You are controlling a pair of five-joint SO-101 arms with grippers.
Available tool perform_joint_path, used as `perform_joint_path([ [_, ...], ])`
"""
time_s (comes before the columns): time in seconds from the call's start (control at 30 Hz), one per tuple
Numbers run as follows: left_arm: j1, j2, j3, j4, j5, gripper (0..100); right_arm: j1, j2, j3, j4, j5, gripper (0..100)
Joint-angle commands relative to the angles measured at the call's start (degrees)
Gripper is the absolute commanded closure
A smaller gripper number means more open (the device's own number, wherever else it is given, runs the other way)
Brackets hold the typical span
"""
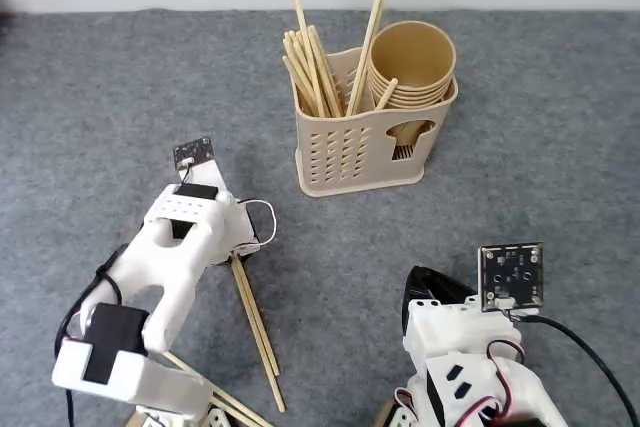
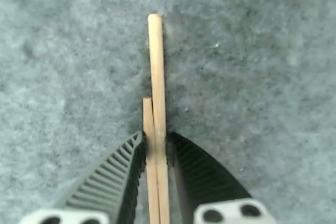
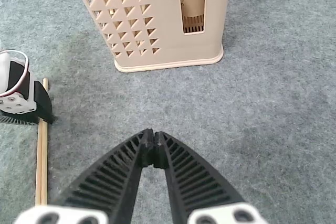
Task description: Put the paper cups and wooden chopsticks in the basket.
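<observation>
Two wooden chopsticks [image 2: 156, 103] lie side by side on the grey tabletop [image 1: 560, 177] toward its front-left corner, clamped between the fingers of the left gripper [image 2: 156, 148]. The basket [image 1: 350, 162], holding paper cups [image 1: 412, 57], stands near the far edge. Right gripper [image 3: 154, 153]: fingers together, holding nothing.

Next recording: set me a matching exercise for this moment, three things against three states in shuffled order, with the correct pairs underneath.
Things:
1. paper cups
2. left gripper
3. right gripper

States:
A. shut, with nothing held
B. stacked inside the basket
C. shut on two chopsticks lying on the table

Pairs: 1-B; 2-C; 3-A
</observation>
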Motion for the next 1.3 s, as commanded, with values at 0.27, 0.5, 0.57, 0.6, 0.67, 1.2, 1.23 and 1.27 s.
perform_joint_path([
  [0.27,-0.79,-28.66,-4.88,14.86,0.53,99,0.48,-0.04,-0.18,-0.75,0.09,99.1],
  [0.5,-0.62,-43.25,-7.60,15.82,0.44,99,0.48,-0.04,-0.18,-0.75,0.09,99.1],
  [0.57,-0.53,-46.51,-10.15,15.91,0.44,99,0.48,-0.04,-0.18,-0.75,0.09,99.1],
  [0.6,-0.53,-47.91,-11.82,15.82,0.44,99,0.48,-0.04,-0.18,-0.75,0.09,99.1],
  [0.67,-0.44,-49.93,-15.96,15.74,0.53,99,0.48,-0.04,-0.18,-0.75,0.09,99.1],
  [1.2,0.26,-46.77,-30.20,-11.87,6.86,99,0.57,-0.04,-0.18,-0.75,0.09,99.1],
  [1.23,0.70,-45.36,-30.20,-13.54,6.86,99,0.57,-0.04,-0.18,-0.75,0.09,99.1],
  [1.27,1.05,-43.87,-30.20,-15.03,6.86,99,0.57,-0.04,-0.18,-0.75,0.09,99.1],
])
